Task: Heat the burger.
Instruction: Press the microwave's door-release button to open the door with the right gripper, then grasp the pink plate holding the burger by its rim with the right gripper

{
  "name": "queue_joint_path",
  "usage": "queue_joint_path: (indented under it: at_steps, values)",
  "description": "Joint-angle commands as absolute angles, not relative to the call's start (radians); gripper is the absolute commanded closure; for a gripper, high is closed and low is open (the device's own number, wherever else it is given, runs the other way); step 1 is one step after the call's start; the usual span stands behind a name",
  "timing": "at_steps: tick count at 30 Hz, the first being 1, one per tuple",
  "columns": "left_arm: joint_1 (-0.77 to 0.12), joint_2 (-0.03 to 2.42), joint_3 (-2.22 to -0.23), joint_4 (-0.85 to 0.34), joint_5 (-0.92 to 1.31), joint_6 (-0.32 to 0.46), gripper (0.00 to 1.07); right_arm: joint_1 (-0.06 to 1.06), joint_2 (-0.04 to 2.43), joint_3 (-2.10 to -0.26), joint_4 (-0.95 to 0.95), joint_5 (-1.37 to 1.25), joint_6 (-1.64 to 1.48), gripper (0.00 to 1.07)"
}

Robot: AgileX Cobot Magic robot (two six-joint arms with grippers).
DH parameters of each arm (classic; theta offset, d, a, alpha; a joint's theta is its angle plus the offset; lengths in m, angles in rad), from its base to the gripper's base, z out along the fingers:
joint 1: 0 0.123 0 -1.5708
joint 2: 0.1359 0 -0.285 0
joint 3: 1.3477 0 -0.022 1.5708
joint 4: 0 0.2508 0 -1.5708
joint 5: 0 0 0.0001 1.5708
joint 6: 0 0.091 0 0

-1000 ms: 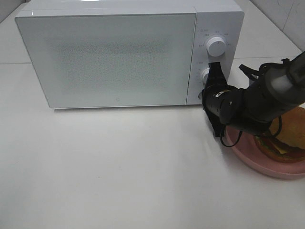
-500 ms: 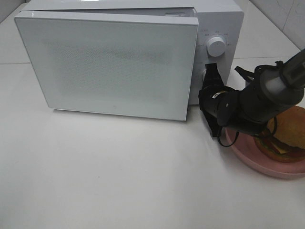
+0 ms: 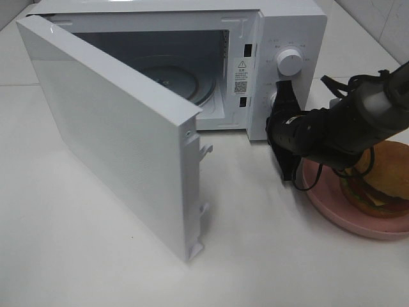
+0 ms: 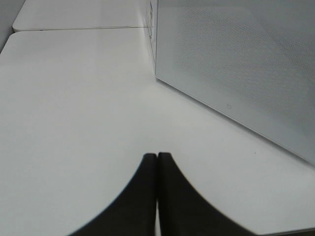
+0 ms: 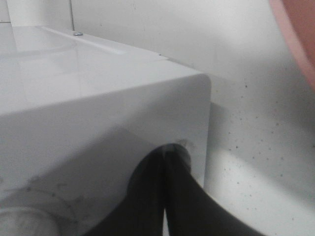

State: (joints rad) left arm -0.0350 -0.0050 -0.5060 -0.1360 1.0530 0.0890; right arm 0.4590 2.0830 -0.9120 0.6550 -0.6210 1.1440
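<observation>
I make out only a warning triangle and a QR code on the small white paper sticker (image 3: pixel 241 75) of the white box-shaped microwave oven (image 3: pixel 295 29) (its print is illegible).

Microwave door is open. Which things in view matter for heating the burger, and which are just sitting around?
For the job:
burger
pink plate under it
microwave
its open door
right end effector, shut, tips against the microwave

Just there:
left end effector, shut, above the table
</observation>
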Motion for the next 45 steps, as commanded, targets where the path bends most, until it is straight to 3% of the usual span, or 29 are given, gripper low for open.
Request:
queue_joint_path:
  at_steps: [1,8,15,25,35,45]
  values:
    - [-0.031,-0.024,-0.504,-0.138,1.042,0.084,1.06,0.452,2.032,-0.966,0.565,-0.662,1.114,1.07]
    - [-0.031,-0.024,-0.504,-0.138,1.042,0.084,1.06,0.455,1.938,-0.862,0.556,-0.542,1.039,1.06]
    - [-0.031,-0.024,-0.504,-0.138,1.042,0.084,1.06,0.455,1.804,-0.752,0.408,-0.504,0.978,1.05]
    - [-0.031,-0.024,-0.504,-0.138,1.042,0.084,1.06,0.455,1.652,-0.725,-0.063,-0.346,0.703,1.03]
    - [-0.031,-0.024,-0.504,-0.138,1.042,0.084,1.06,0.455,1.59,-0.726,-0.542,-0.135,0.653,1.03]
    - [-0.031,-0.024,-0.504,-0.138,1.042,0.084,1.06,0.455,1.582,-0.727,-0.579,0.091,0.619,1.01]
